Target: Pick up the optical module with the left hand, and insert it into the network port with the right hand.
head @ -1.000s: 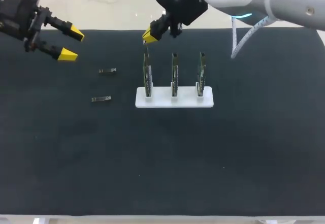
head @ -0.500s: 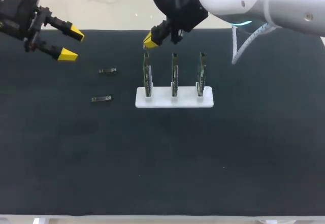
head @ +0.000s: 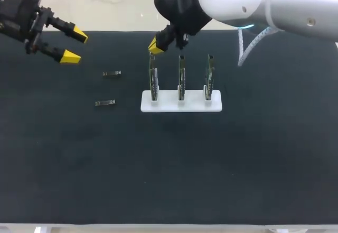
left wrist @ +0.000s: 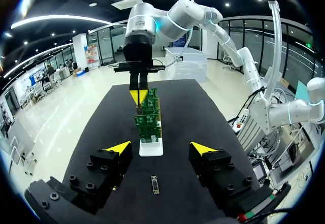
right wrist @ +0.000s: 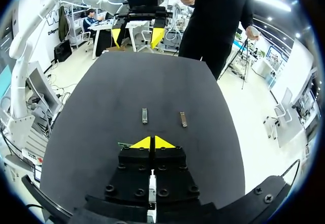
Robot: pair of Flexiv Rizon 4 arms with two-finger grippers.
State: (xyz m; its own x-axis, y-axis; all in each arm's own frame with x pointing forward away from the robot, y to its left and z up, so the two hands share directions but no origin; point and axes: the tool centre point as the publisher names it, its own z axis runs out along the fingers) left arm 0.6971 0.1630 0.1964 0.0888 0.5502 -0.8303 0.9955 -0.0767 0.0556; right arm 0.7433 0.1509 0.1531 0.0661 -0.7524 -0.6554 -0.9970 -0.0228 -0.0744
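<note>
Two small metal optical modules lie on the black mat, one (head: 111, 73) farther back and one (head: 104, 103) nearer. My left gripper (head: 75, 46) hangs open and empty over the mat's back left corner, well apart from them. From its wrist, one module (left wrist: 155, 184) lies on the mat between the open fingers (left wrist: 118, 147). A white base (head: 181, 102) carries three upright green boards with ports. My right gripper (head: 154, 45) is shut just above the leftmost board (head: 153, 77). I cannot tell whether anything is pinched between its tips (right wrist: 151, 142). Ahead of it lie both modules (right wrist: 144, 115) (right wrist: 183, 119).
The middle board (head: 181, 77) and right board (head: 209, 77) stand close beside the one under my right gripper. A white cable (head: 245, 45) loops down from the right arm over the mat's back edge. The black mat (head: 174, 164) spreads wide in front of the base.
My right gripper has come down a little and slightly left toward the top of the leftmost board, its wrist turning. The left arm and both modules have stayed put.
</note>
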